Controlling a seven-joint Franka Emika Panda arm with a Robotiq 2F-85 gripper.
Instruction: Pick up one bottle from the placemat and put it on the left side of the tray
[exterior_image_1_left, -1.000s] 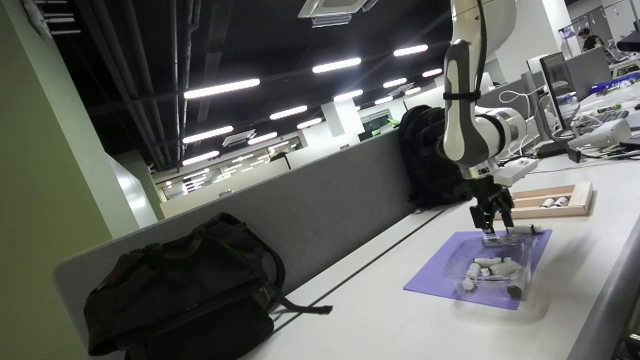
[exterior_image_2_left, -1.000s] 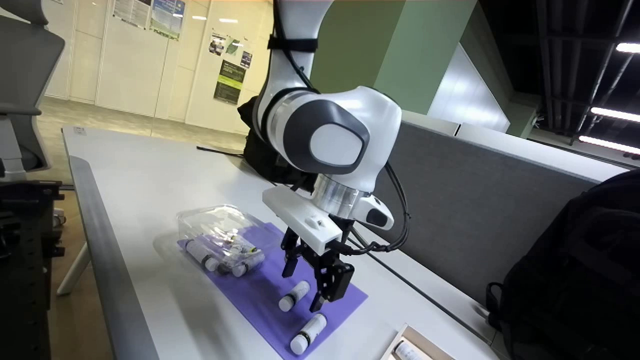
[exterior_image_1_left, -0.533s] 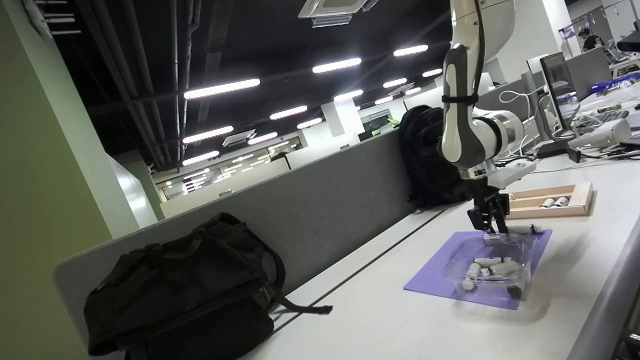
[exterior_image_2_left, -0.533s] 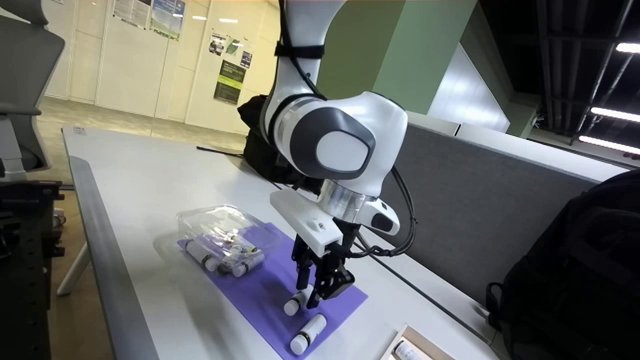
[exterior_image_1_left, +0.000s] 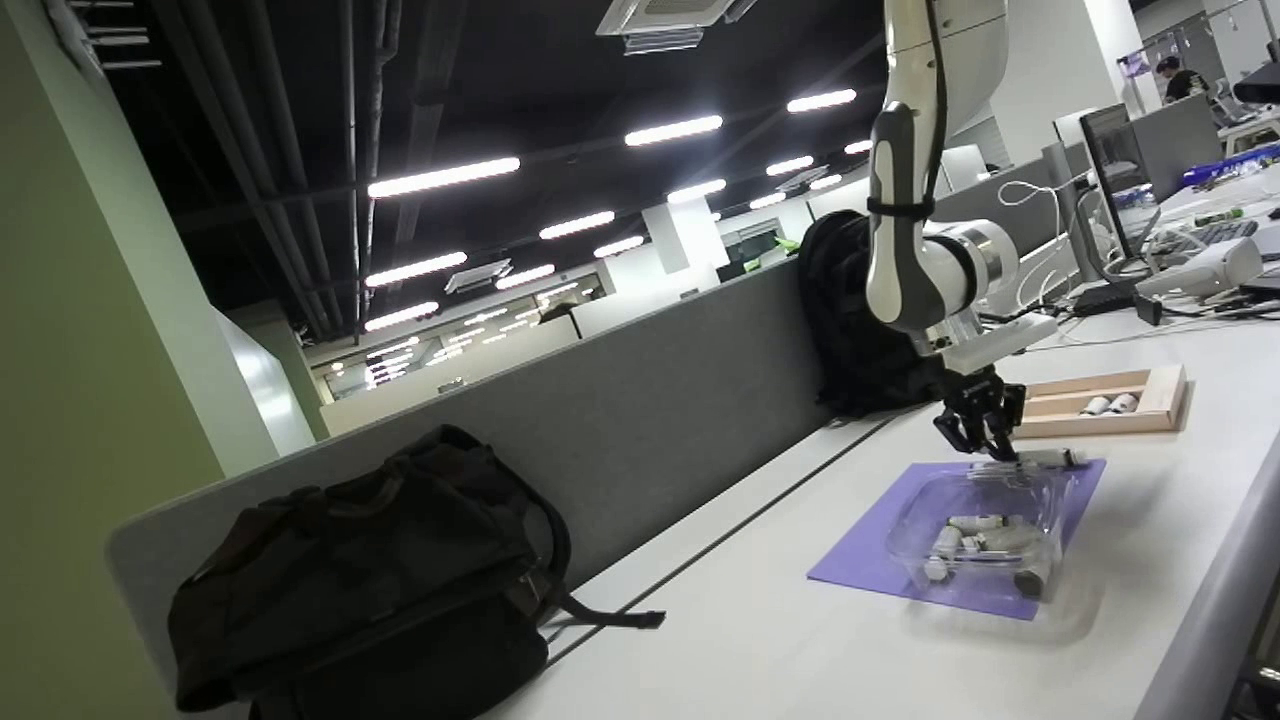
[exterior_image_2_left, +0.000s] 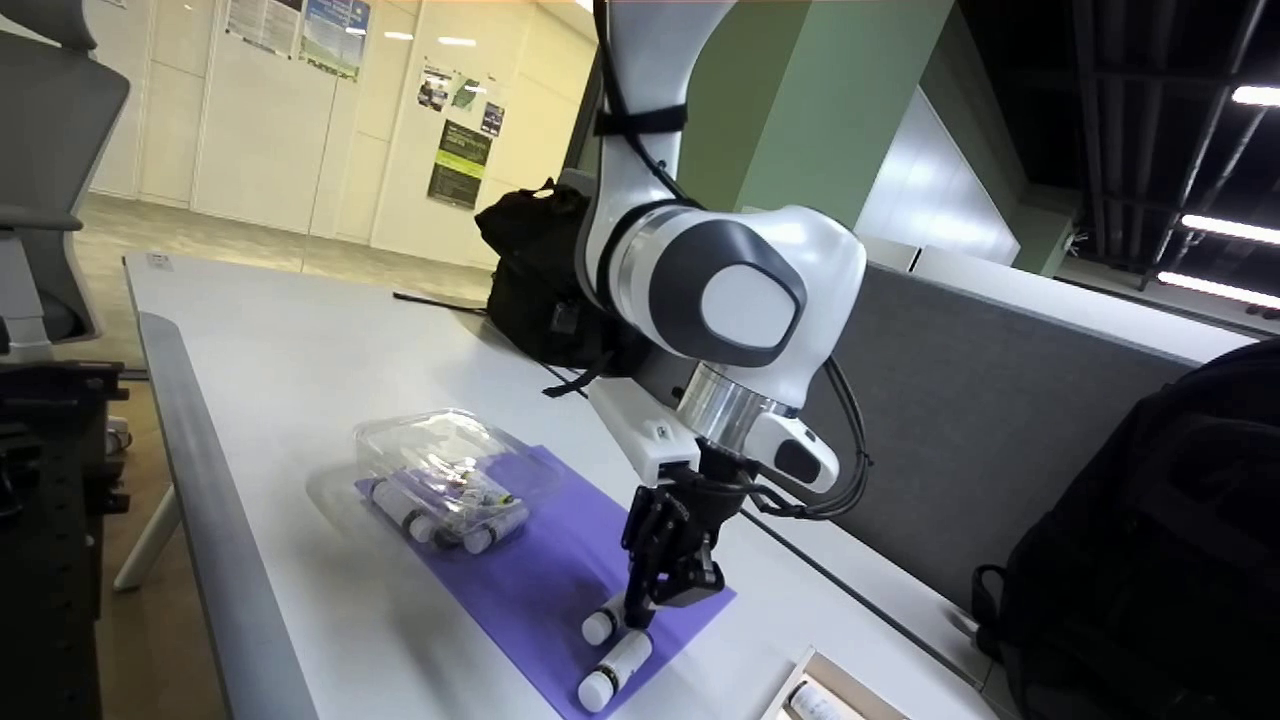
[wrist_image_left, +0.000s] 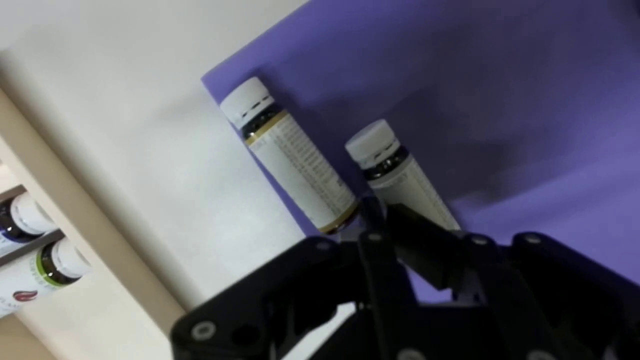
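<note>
Two white-labelled bottles with white caps lie on the purple placemat (wrist_image_left: 525, 100) near its corner. In the wrist view the outer bottle (wrist_image_left: 300, 165) lies along the mat's edge, and the inner bottle (wrist_image_left: 410, 185) is beside it. My gripper (wrist_image_left: 382, 215) is shut, its tips together between the two bottles. No bottle shows between the fingers; one finger hides the lower part of the inner bottle. In both exterior views the gripper (exterior_image_1_left: 1003, 455) (exterior_image_2_left: 640, 612) is low over the mat at these bottles. The wooden tray (wrist_image_left: 75, 207) (exterior_image_1_left: 1100, 425) (exterior_image_2_left: 850, 683) stands nearby, holding several bottles.
A clear plastic container (exterior_image_2_left: 450, 440) (exterior_image_1_left: 905, 535) with several bottles in it stands on the other end of the placemat. A grey partition (exterior_image_1_left: 640, 370) runs along the table's back. Black backpacks (exterior_image_1_left: 380, 580) (exterior_image_2_left: 1180, 560) rest against it.
The gripper has gone from open to shut and moved toward the tray end of the mat. The inner bottle has shifted closer to the outer one.
</note>
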